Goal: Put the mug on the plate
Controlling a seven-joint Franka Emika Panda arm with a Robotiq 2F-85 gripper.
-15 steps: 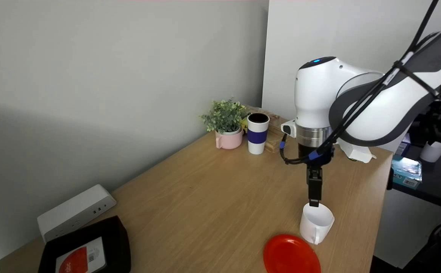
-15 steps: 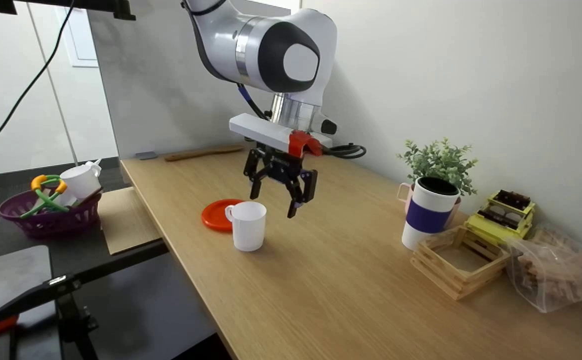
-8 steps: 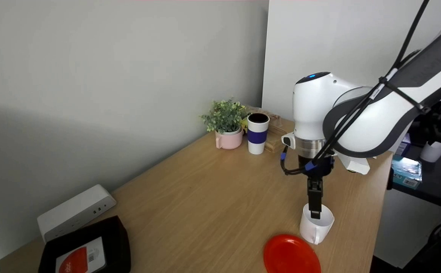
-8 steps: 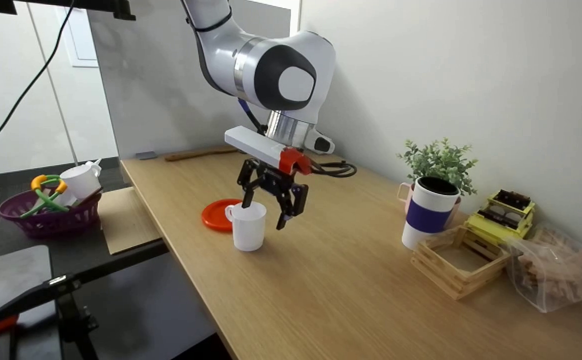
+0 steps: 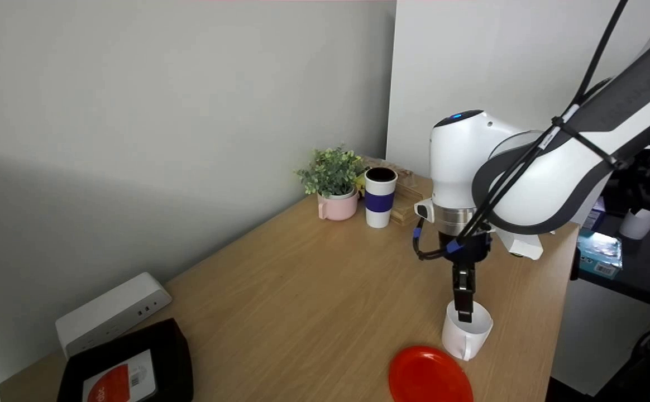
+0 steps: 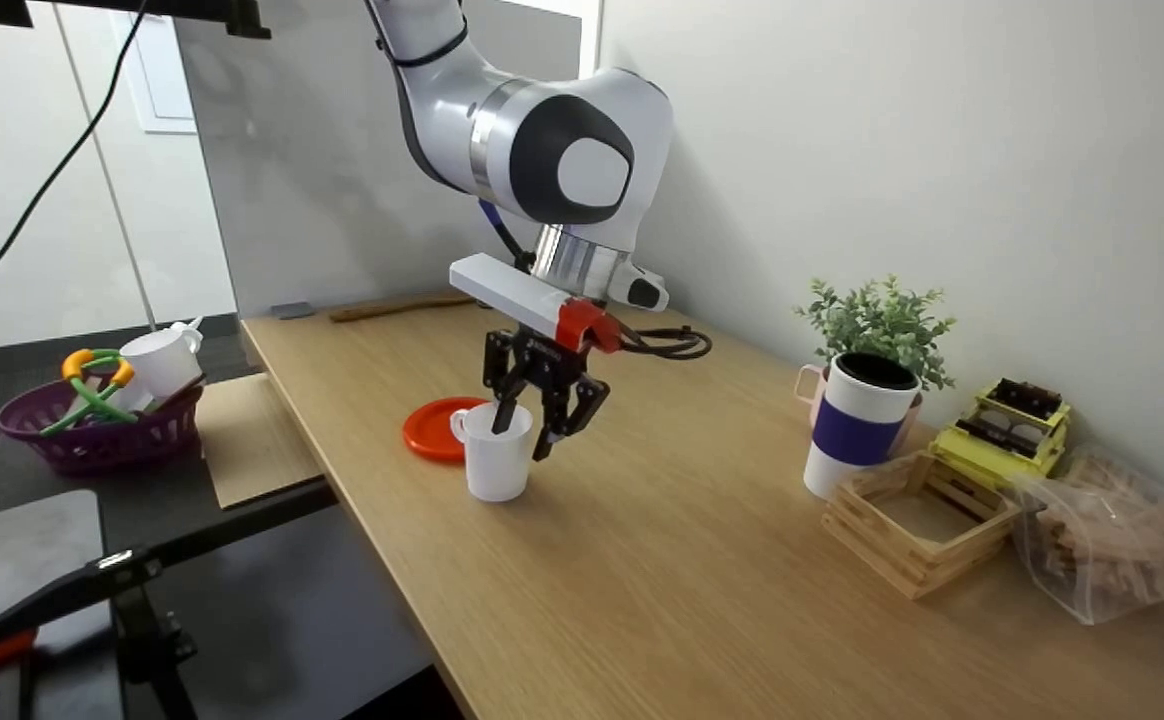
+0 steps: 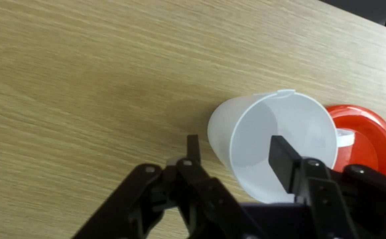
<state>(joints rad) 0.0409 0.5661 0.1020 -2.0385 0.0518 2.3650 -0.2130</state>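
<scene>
The white mug (image 5: 460, 341) stands upright on the table in both exterior views (image 6: 498, 468), its handle toward the plate. The flat red plate (image 5: 430, 377) lies right beside it and is partly behind the mug in an exterior view (image 6: 430, 432). My gripper (image 6: 522, 443) points down at the mug's rim, fingers apart. In the wrist view, the mug (image 7: 299, 119) has one finger of the gripper (image 7: 234, 136) over or inside its opening and the other finger outside its wall. The wall lies between the fingers, with gaps showing. The plate (image 7: 367, 139) shows past the handle.
A white cup with a dark blue band (image 6: 857, 425), a plant (image 6: 877, 325), a wooden crate (image 6: 917, 530) and a plastic bag (image 6: 1107, 540) stand by the wall. A black tray (image 5: 177, 357) and white power box (image 5: 113, 310) are also on the table.
My gripper has come down to the mug's rim, one finger now at the mug's opening. The fingers have moved closer together over the last half second. The mug and plate have not moved.
</scene>
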